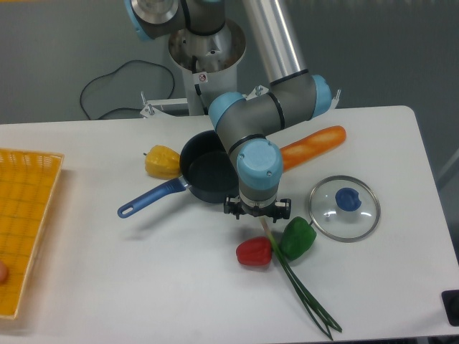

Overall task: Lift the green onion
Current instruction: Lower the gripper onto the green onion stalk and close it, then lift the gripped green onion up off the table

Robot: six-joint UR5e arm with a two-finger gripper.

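Note:
The green onion point(295, 284) lies on the white table, its whitish end near the gripper and its dark green leaves fanning out toward the front edge at lower right. It passes between a red pepper point(254, 251) and a green bell pepper point(297, 238). My gripper point(257, 213) hangs pointing down just above the onion's whitish end, which starts at its lower edge. The fingers show below the wrist, and they are open.
A dark pan with a blue handle point(211, 174) sits right behind the gripper. A yellow pepper point(161, 160) lies left of it, a carrot point(312, 143) to the right, a glass lid point(344, 208) further right. A yellow basket point(25, 222) stands at the left edge.

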